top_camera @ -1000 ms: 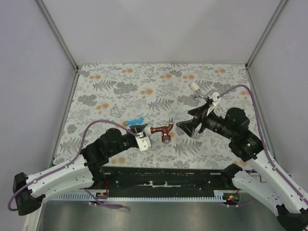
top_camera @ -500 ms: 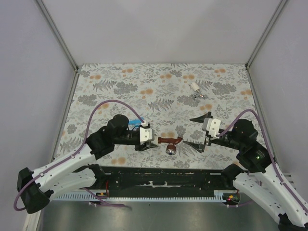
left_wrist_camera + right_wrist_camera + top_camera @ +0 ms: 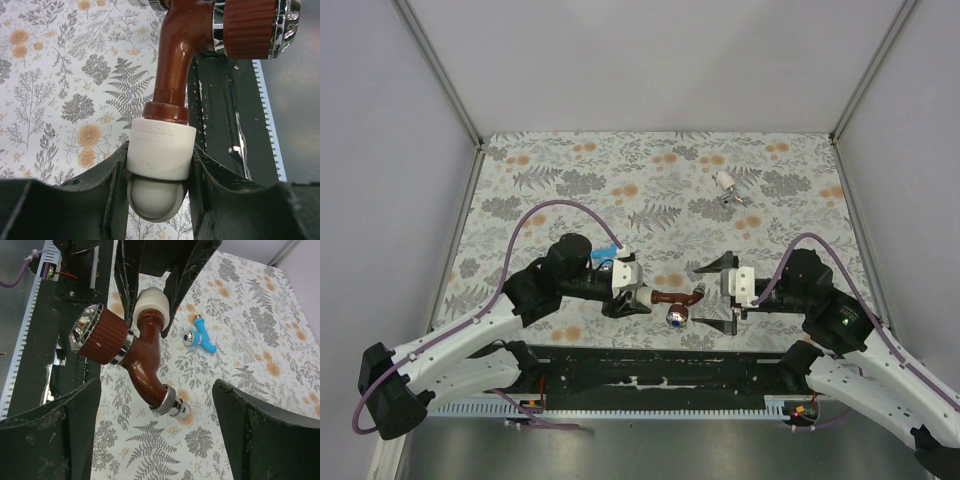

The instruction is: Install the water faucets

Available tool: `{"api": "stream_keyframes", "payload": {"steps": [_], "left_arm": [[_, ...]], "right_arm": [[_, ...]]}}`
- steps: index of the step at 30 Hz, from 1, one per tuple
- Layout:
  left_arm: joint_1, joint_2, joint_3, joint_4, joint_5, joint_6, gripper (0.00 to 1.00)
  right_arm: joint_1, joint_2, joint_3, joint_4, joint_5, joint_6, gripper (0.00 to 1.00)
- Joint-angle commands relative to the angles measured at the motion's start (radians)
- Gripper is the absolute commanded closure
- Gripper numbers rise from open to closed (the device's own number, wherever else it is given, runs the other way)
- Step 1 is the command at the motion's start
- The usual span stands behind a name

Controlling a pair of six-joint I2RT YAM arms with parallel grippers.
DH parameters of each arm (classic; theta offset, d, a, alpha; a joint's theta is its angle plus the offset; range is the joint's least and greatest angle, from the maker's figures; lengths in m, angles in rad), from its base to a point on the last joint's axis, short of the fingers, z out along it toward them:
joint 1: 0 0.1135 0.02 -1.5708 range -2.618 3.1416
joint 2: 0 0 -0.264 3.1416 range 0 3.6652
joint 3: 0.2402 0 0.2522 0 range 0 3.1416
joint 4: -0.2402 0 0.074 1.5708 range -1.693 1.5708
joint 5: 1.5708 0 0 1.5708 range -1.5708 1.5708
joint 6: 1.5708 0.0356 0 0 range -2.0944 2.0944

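Note:
The reddish-brown water faucet (image 3: 672, 298) hangs above the table's front edge, its stem set in a white pipe fitting (image 3: 160, 150). My left gripper (image 3: 632, 296) is shut on that fitting, fingers (image 3: 107, 185) pressed against both its sides. The ribbed knob (image 3: 102, 335) points toward the arm bases. My right gripper (image 3: 713, 294) faces it from the right, open wide, with the chrome spout end (image 3: 171, 404) lying between its fingers (image 3: 50, 435) without touching. A blue faucet (image 3: 200, 337) lies on the cloth behind. A white-silver faucet (image 3: 727, 186) lies at the back right.
The floral cloth (image 3: 560, 190) covers the table inside grey walls with metal corner posts (image 3: 440, 70). A black rail (image 3: 650, 370) with a toothed strip runs along the near edge, just under the held faucet. Purple cables (image 3: 560, 210) loop over both arms.
My right gripper has moved toward the near edge and now straddles the spout. My left gripper has carried the faucet slightly right and toward the near edge.

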Motion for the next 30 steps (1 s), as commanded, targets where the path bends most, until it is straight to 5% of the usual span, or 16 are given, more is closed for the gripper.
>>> {"api": "stream_keyframes", "payload": {"steps": [1, 9, 14, 18, 20, 22, 26, 30], "left_arm": [[0.006, 0.012, 0.058, 0.049, 0.053, -0.055, 0.98], [0.006, 0.024, 0.067, 0.046, 0.080, -0.069, 0.98], [0.006, 0.012, 0.066, 0.043, 0.074, -0.060, 0.98], [0.006, 0.002, 0.063, 0.042, 0.057, -0.052, 0.98], [0.005, -0.004, 0.060, 0.038, 0.050, -0.046, 0.98], [0.006, -0.010, 0.058, 0.038, 0.039, -0.042, 0.98], [0.006, -0.027, 0.047, 0.040, -0.001, -0.014, 0.98], [0.006, -0.080, 0.006, 0.090, -0.113, 0.006, 0.98]], "right_arm": [[0.052, 0.040, 0.027, 0.003, 0.053, -0.042, 0.02], [0.108, 0.105, 0.032, 0.043, 0.058, -0.014, 0.02], [0.113, 0.155, 0.045, 0.081, 0.027, 0.045, 0.12], [0.115, 0.215, 0.084, 0.061, 0.006, 0.098, 0.33], [0.113, 0.240, 0.098, 0.058, -0.001, 0.125, 0.59], [0.115, 0.261, 0.108, 0.061, -0.008, 0.154, 0.72], [0.115, 0.286, 0.116, 0.085, -0.037, 0.234, 0.78], [0.113, 0.333, 0.119, 0.142, -0.021, 0.390, 0.93]]}}
